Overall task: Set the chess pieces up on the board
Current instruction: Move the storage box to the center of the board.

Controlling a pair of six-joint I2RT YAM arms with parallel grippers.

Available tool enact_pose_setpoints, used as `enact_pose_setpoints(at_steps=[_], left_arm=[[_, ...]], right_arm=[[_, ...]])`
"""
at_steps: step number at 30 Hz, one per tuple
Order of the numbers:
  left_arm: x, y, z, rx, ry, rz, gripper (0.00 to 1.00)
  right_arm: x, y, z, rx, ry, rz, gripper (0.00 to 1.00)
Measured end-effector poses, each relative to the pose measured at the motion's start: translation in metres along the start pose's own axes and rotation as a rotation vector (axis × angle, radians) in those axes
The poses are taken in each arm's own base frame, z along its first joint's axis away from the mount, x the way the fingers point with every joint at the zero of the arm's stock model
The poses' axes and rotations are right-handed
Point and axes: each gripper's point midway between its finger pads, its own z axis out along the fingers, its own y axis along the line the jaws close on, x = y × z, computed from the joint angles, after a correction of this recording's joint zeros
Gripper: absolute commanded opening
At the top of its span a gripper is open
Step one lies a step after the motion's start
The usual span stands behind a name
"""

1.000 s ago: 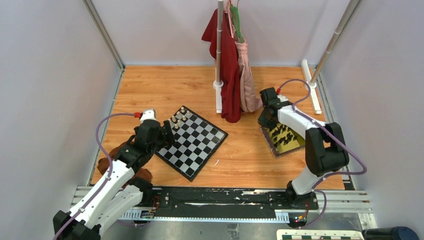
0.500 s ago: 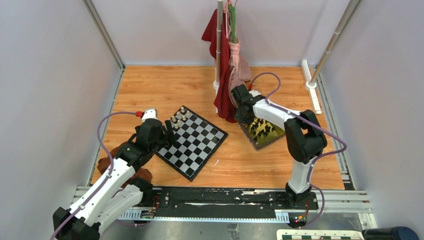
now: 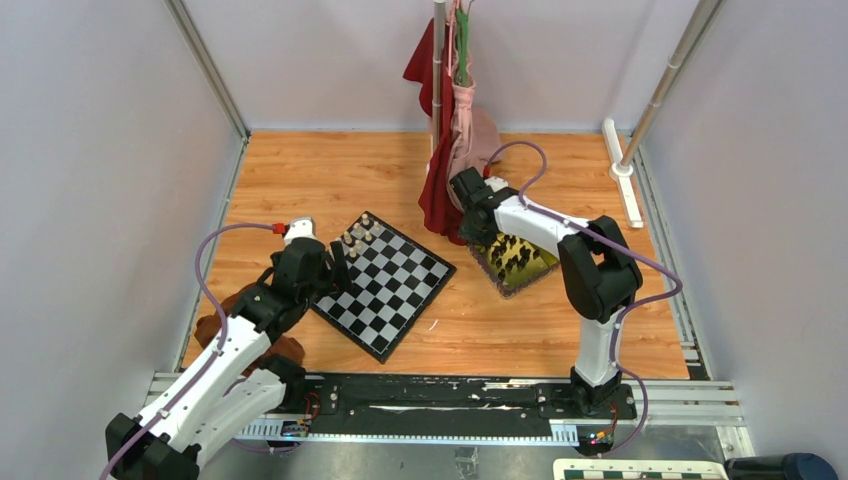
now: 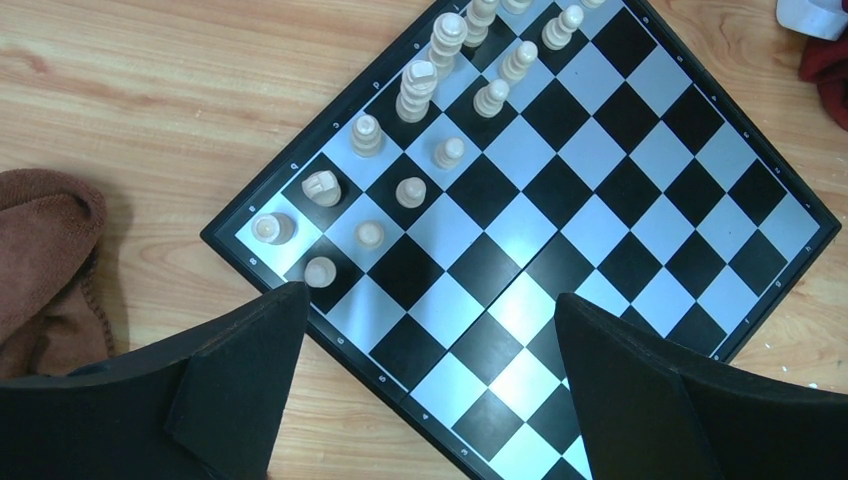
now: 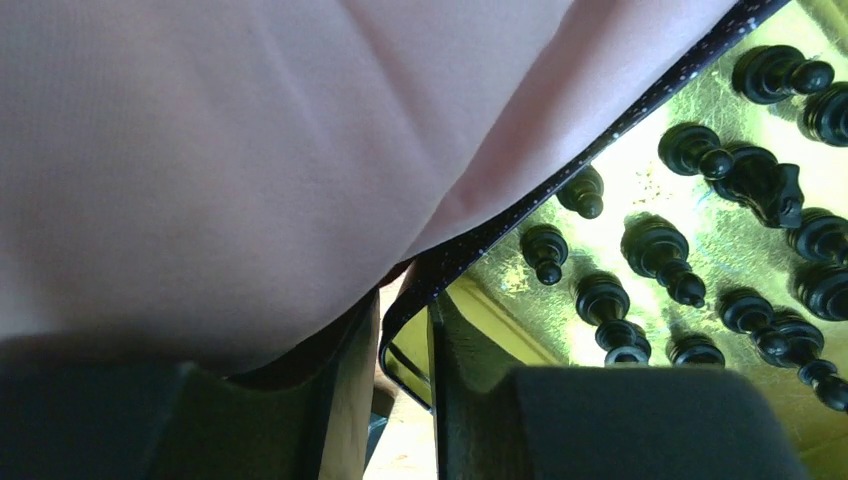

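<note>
Across the tabletop (image 3: 300,180), your right arm (image 3: 590,270) swept in toward the board (image 3: 385,283) within the last second, and it dragged the gold tray (image 3: 515,262) along; the tray had started well to the board's right and ended near the board's right corner, though not touching it; the board itself did not shift. The hanging garments (image 3: 455,150) behind that same corner were pushed aside by the sweep, and a pink cloth (image 5: 250,150) lay over much of the right wrist view. The right end effector (image 5: 405,350) was clenched on the tray's dark rim, one finger on either side of it; the left end effector (image 4: 425,300) stayed released, fingers wide, hovering above the board's near-left corner.

I judged that the pull shortened the trip for the black pieces (image 5: 650,250), all lying loose in the tray with none on the board; the cream pieces (image 4: 420,90) stood in two rows along the board's far-left edge. You had no brand to read; the small marks on the board's border were too fine to make out.
</note>
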Motion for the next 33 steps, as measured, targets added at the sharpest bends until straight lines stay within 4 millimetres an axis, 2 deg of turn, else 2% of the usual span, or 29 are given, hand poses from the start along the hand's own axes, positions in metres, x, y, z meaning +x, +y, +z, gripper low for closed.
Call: enact_pose_setpoints(at_steps=[7,13,23,31,33], left_arm=[[0.001,0.002,-0.001,-0.006,0.005,0.010,1.00],[-0.009,0.002,-0.005,-0.011,-0.017,0.011,1.00],[-0.024,0.004,-0.021,-0.003,-0.073,-0.008,1.00],[-0.049,-0.001,-0.035,0.010,-0.128,-0.028,1.00],[-0.059,-0.004,-0.040,0.022,-0.151,-0.035,1.00]], right_arm=[[0.002,-0.003,-0.004,0.004,-0.011,-0.077,0.43],[0.003,-0.015,-0.020,0.001,-0.032,-0.123,0.44],[0.001,-0.025,-0.071,-0.055,-0.122,-0.210,0.48],[-0.002,-0.026,-0.110,-0.118,-0.190,-0.301,0.61],[-0.008,-0.028,-0.125,-0.142,-0.225,-0.311,0.70]])
